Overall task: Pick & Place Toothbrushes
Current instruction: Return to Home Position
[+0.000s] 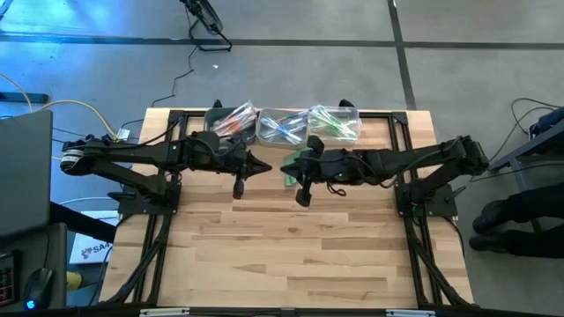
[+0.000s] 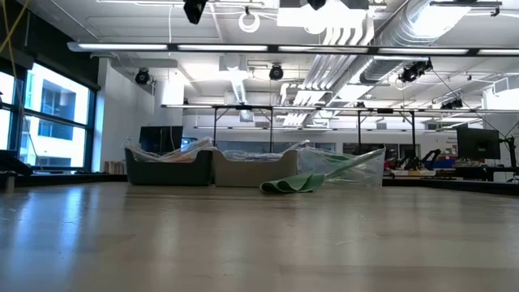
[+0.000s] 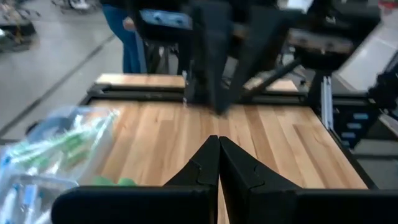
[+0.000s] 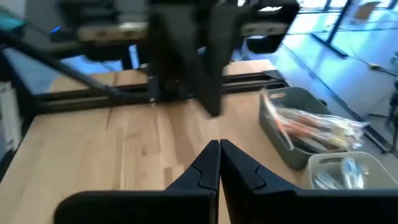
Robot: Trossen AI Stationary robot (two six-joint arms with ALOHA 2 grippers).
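The toothbrushes lie in clear bags in three bins along the table's far edge: pink-orange ones (image 1: 234, 118) on the left, blue ones (image 1: 282, 128) in the middle, green ones (image 1: 334, 122) on the right. My left gripper (image 1: 264, 166) and my right gripper (image 1: 285, 162) hang above the table just in front of the bins. They point level at each other, tip close to tip, both shut and holding nothing. In each wrist view the fingers (image 3: 219, 149) (image 4: 219, 151) meet in a point. A folded green cloth (image 2: 288, 185) lies flat on the table below my right gripper.
Black frame rails (image 1: 264, 114) run round the table's far edge and sides. The wooden tabletop (image 1: 291, 246) lies in front of the grippers. A person's legs (image 1: 515, 216) show beside the table's right edge.
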